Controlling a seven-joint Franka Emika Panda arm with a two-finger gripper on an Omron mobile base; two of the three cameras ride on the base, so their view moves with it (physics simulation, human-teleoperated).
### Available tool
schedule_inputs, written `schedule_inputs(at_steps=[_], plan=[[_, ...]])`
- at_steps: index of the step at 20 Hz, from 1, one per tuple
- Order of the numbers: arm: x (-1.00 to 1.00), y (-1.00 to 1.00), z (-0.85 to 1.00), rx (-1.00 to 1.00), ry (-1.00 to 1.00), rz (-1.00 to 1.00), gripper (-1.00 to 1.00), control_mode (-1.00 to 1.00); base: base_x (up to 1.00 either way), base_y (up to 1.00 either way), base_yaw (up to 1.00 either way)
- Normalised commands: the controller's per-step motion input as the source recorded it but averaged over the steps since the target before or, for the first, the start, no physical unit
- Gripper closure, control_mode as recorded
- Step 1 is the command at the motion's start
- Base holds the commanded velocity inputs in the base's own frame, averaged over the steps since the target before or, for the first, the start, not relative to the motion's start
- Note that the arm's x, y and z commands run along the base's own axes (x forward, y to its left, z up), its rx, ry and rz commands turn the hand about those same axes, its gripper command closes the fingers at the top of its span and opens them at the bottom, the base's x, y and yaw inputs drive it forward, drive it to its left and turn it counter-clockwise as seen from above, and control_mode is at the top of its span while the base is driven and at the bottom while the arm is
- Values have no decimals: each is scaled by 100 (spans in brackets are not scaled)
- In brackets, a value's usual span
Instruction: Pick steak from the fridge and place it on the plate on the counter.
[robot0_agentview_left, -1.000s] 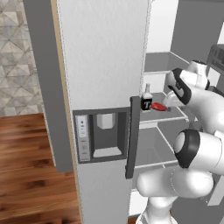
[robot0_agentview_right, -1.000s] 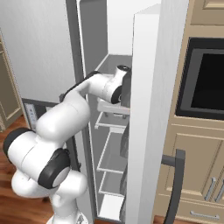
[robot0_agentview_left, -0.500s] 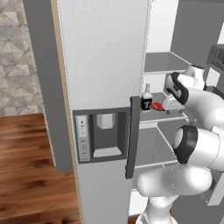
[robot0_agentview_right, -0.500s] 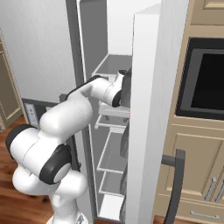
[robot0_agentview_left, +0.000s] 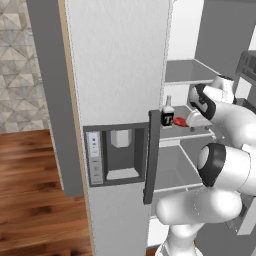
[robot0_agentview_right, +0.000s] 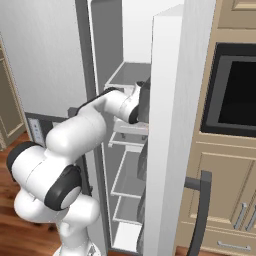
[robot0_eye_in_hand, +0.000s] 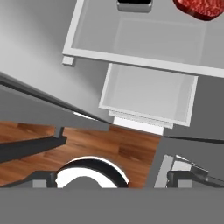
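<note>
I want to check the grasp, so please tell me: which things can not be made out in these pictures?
- Gripper: in the right base view the hand shows just left of the open white fridge door, but whether it is open or shut cannot be told.
- Steak: in the left base view the arm hides part of it; in the hand view the top edge cuts it off.
- Bottle: the top edge of the hand view cuts off part of it.

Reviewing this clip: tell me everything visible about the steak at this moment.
The steak is a small, irregular lump of raw-looking red meat with darker mottling. It lies flat on a grey shelf inside the open fridge, just beside the dark white-capped bottle marked "T". In the hand view it sits at the top right edge, partly cut off. The arm's hand is close to it on the shelf side, but whether the claw touches it cannot be told.
</note>
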Motion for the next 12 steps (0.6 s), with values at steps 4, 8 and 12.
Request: schedule_inputs(at_steps=[4,8,12], plan=[[0,-3,-2,0,-9,0,-100,-100,0,0,0],[0,-2,-1,-1,-13,0,-100,-100,0,0,0],[3,0,-2,-2,-14,0,-100,-100,0,0,0]])
